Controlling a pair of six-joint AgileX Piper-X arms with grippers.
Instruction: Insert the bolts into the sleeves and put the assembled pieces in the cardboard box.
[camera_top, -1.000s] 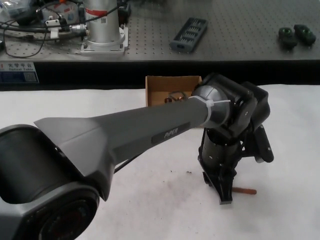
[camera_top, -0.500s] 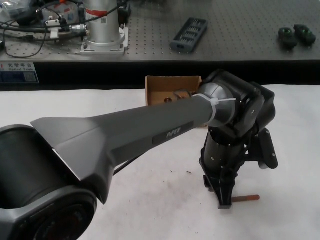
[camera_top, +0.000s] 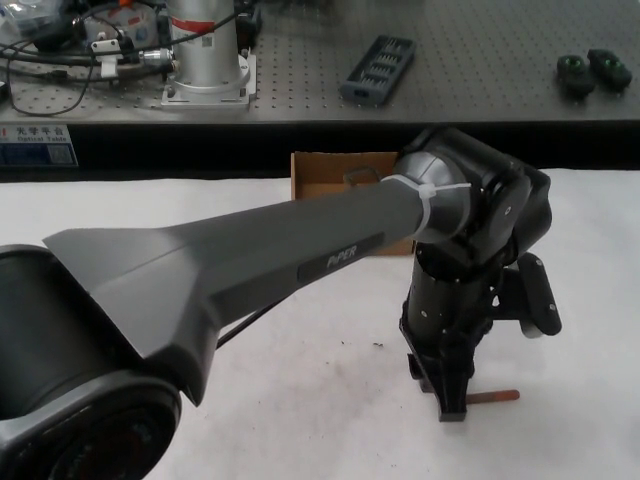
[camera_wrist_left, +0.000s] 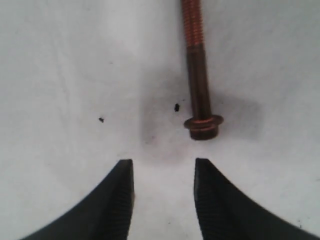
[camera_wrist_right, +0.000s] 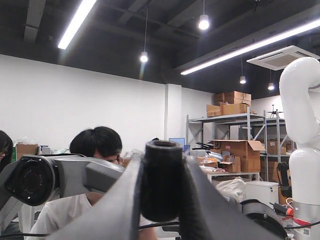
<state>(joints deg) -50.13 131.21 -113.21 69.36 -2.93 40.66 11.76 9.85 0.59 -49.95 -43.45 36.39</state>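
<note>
Bolt (camera_wrist_left: 196, 75) (threaded tip cut off)

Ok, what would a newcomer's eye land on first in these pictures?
Probably the big grey arm stretching across the high view, with the left end effector open and pointing down at the white bench. Just ahead of it lies a copper bolt, untouched. The right end effector grips a black sleeve, pointing up toward ceiling lights.
</note>
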